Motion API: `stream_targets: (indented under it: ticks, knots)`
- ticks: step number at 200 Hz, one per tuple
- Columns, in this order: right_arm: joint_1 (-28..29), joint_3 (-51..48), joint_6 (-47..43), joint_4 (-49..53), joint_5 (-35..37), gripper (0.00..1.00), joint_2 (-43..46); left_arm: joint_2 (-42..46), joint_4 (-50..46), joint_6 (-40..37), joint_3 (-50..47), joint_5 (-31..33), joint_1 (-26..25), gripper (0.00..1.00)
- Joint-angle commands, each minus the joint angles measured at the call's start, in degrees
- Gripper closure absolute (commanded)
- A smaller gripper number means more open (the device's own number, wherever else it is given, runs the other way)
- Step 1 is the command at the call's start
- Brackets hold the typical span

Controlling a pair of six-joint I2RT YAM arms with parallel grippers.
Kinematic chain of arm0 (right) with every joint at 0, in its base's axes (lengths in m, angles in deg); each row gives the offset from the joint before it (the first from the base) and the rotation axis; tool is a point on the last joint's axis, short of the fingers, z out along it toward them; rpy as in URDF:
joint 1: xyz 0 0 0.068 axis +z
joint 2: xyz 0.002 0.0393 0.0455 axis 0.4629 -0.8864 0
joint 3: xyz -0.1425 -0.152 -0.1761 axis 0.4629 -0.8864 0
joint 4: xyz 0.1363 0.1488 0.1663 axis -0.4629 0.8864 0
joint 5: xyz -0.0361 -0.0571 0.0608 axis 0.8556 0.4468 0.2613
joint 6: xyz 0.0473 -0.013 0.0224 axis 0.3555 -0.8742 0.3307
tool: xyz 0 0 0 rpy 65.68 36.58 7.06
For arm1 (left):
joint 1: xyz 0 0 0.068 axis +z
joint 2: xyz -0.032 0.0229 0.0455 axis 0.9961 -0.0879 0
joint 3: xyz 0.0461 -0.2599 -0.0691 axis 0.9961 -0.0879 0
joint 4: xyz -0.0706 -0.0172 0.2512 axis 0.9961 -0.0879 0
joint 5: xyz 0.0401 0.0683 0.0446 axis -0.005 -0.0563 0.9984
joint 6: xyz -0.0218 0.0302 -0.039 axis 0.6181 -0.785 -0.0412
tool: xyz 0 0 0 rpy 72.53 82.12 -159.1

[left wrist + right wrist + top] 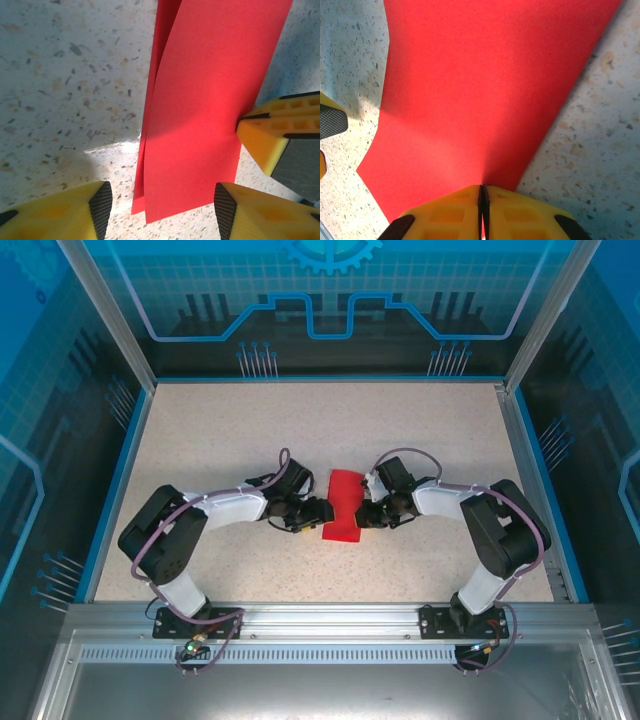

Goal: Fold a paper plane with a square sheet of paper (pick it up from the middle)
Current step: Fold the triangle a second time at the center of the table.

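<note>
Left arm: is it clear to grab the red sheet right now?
Probably yes. The left gripper is open, and the end of the red sheet lies right at its gap with nothing between. The right gripper is shut on the sheet's other edge, off to one side.

- You had the square sheet of paper [342,505] mid-table: plain bright red, folded into a narrow doubled strip, long axis running near-to-far.
- Right edge sat pinched in the right gripper [482,192]; two layers slightly apart along one long edge.
</note>
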State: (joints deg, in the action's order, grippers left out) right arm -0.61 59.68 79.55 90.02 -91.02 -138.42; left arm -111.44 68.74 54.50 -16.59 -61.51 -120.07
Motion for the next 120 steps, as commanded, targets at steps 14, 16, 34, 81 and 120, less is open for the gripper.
stream_targets:
  ticks: [14,16,34,81,120]
  knots:
    - [0.64,-1.13,-1.26,2.14,2.16,0.88,-1.34,0.48,4.87,3.61,-1.86,-2.94,-0.81,0.42]
    - [0.64,-1.18,-1.28,2.14,2.10,0.88,-1.40,0.47,5.05,3.77,-2.05,-3.02,-0.83,0.42]
    - [0.64,-1.35,-1.36,2.14,2.23,0.88,-1.42,0.64,7.83,5.57,-2.92,-4.37,-1.03,0.44]
    - [0.60,-1.55,-1.16,1.80,2.18,0.88,-1.57,1.17,9.76,8.48,-4.67,-5.62,-1.27,0.49]
    - [0.64,-1.64,-1.40,1.97,2.26,0.88,-1.60,2.29,10.95,10.16,-5.14,-6.52,-1.27,0.54]
